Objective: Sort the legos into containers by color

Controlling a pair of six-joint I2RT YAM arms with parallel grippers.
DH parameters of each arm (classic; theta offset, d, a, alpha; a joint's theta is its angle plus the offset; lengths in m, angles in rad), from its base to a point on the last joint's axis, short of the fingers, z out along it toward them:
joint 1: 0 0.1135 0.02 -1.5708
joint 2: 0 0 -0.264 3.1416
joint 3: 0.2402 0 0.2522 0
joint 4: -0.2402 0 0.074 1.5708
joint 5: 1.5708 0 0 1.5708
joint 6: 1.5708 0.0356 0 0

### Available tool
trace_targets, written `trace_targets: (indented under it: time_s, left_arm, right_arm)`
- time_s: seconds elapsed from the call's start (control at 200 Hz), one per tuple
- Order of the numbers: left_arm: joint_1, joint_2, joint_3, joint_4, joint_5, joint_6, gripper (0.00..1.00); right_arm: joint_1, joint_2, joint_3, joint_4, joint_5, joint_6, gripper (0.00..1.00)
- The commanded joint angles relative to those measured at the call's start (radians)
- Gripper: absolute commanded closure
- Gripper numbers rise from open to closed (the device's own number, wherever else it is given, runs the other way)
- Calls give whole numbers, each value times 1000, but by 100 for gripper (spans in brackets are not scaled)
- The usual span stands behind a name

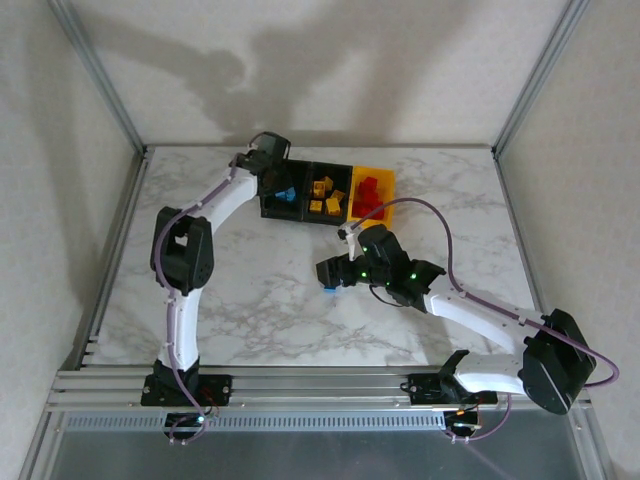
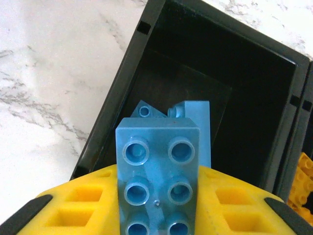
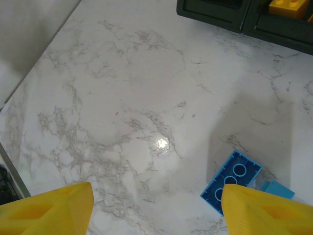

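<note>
Left gripper [image 2: 157,215]: pinched narrow on a pale blue brick [image 2: 159,161], studs toward the wrist camera, yellow pads [image 2: 83,205] on its two long sides. The brick hangs over the left black bin [image 2: 122,93], where other blue bricks [image 2: 195,122] lie on the floor; step in hand, by my reading, is the release into that bin.

Handling: hard, stiff, light plastic; smooth walls, likely to slip in a loose pinch; not fragile, a short drop should do no harm; best taken across two flat opposite sides, never on the studs.

Right gripper [image 3: 156,200]: jaws part open, holding nothing; it hovers low over the marble table [image 3: 122,98]. A darker blue brick [image 3: 231,180] lies studs-down close by one fingertip, off-centre and skewed to the jaws; a smaller pale blue piece [image 3: 279,189] sits just beside it, touching or not I cannot tell.

Pose: left arm reaches far, elbow raised at the left, wrist tipped down over the row; right arm stretches from the near right corner toward mid-table.

Middle black bin [image 1: 328,164] holds yellow bricks [image 1: 325,195]; yellow bin [image 1: 388,180], rightmost, holds red bricks [image 1: 370,190].
</note>
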Motion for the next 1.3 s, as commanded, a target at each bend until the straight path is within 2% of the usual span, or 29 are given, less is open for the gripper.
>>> trace_targets:
  time_s: [0.0, 0.611, 0.716, 0.906, 1.151, 1.292]
  left_arm:
    - [-5, 49, 80, -79, -49, 33, 74]
    - [-18, 140, 162, -121, -82, 49, 67]
    - [-22, 141, 162, -123, -89, 50, 56]
    - [-27, 141, 166, -126, -89, 49, 53]
    - [-48, 91, 158, -132, -80, 49, 52]
    - [-70, 12, 96, -116, -55, 52, 49]
  right_arm:
    - [-8, -18, -16, -1, 15, 12, 30]
    - [-17, -20, -20, -8, 20, 18, 30]
    - [-17, -21, -22, -7, 20, 17, 30]
    - [-19, -21, -22, -5, 16, 18, 30]
    - [-20, -38, -23, -17, 26, 22, 30]
    - [-28, -71, -29, -36, 44, 36, 30]
